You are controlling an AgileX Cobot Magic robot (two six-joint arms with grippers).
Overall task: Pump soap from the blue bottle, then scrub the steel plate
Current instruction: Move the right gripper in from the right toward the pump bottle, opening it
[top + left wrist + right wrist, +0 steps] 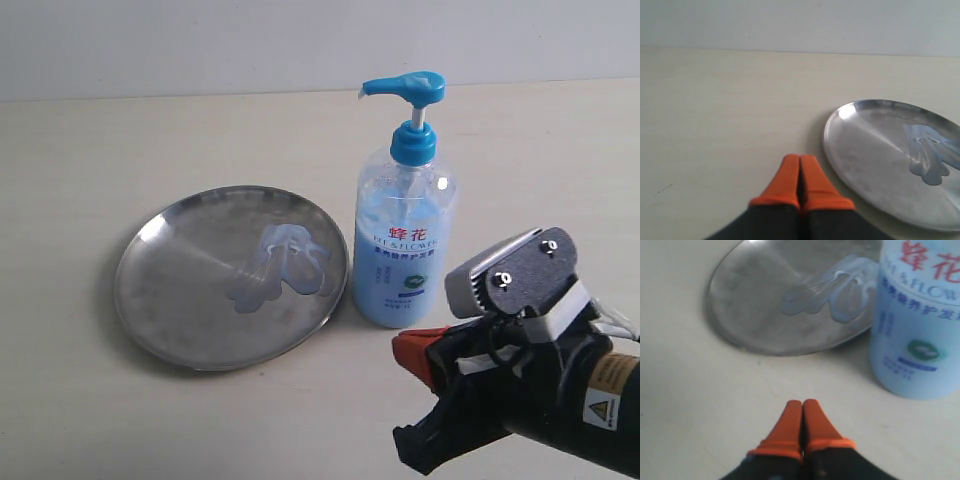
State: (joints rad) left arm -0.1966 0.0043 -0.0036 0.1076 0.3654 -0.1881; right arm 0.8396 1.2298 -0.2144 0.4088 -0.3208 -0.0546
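**Both grippers closed and empty, soap already on the plate**

Exterior view: you see only your right gripper (412,350), low over the pale table (150,130), its orange tip pointing toward the tall clear plastic pump bottle of light-blue liquid (405,240). The bottle stands upright just beyond that tip and is not touched. Past the bottle, on its far side from the gripper, the round shiny steel plate (180,280) lies flat, its rim just beside the bottle's base. Pale blue glossy soap (280,265) sits in squiggly smears on the half of the plate nearer the bottle.

Left wrist view: your left gripper (800,165) has its orange fingertips pressed together with nothing between them. The steel plate (865,165) lies just ahead and off to one side, not touched, with the soap (927,155) on its farther part.

Right wrist view: your right gripper (802,410) also has its tips together and holds nothing. The bottle (915,330) stands near, ahead and to one side; the plate (750,300) and its soap (830,295) lie farther ahead.
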